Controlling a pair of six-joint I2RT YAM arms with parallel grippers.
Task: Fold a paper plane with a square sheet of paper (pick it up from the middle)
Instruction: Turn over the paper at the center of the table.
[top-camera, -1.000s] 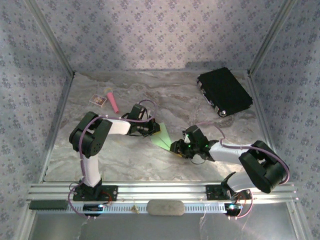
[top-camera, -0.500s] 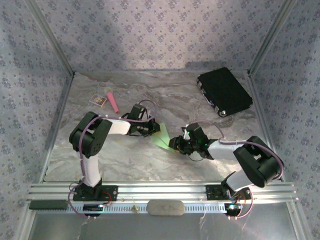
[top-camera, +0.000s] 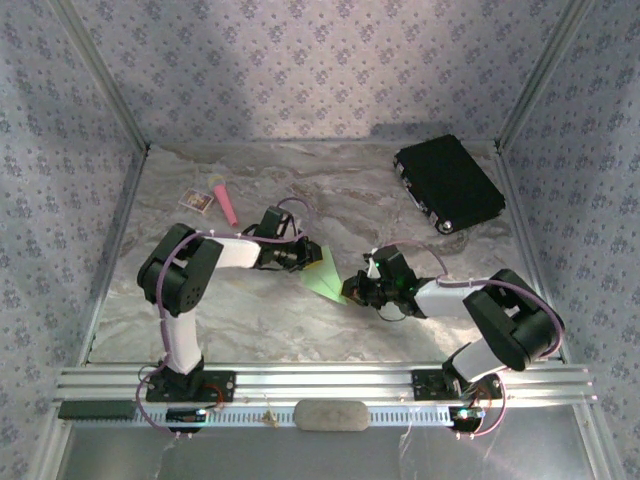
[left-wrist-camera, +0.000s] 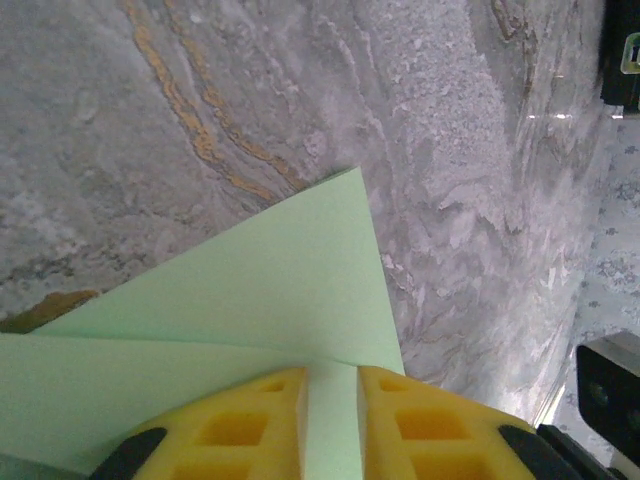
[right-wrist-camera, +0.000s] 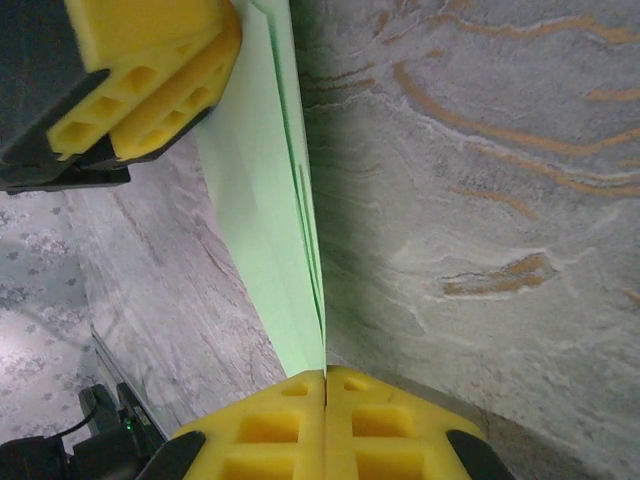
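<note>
Lime-green paper (top-camera: 325, 272), already creased into a narrow wedge, lies mid-bench (top-camera: 250, 325) in the top view. Its long axis runs from far-left to near-right. The left hand (top-camera: 305, 260) is at its far-left end and the right hand (top-camera: 350, 290) at its near-right tip, so both are equally close, one at each end.

From the left wrist, that hand's yellow pads (left-wrist-camera: 240, 425) stand a little apart with green showing in the gap. The hand looks released rather than clamped, and the sheet fans away from it across the marbled surface.

From the right wrist, the two pads (right-wrist-camera: 270, 425) are pressed flush together with the paper's layered edge running straight into their seam, so this hand is clenched on the tip. The paper stretches away toward the left hand's fingers at its other end. Any next fold or lift probably hinges on this pinch.
</note>
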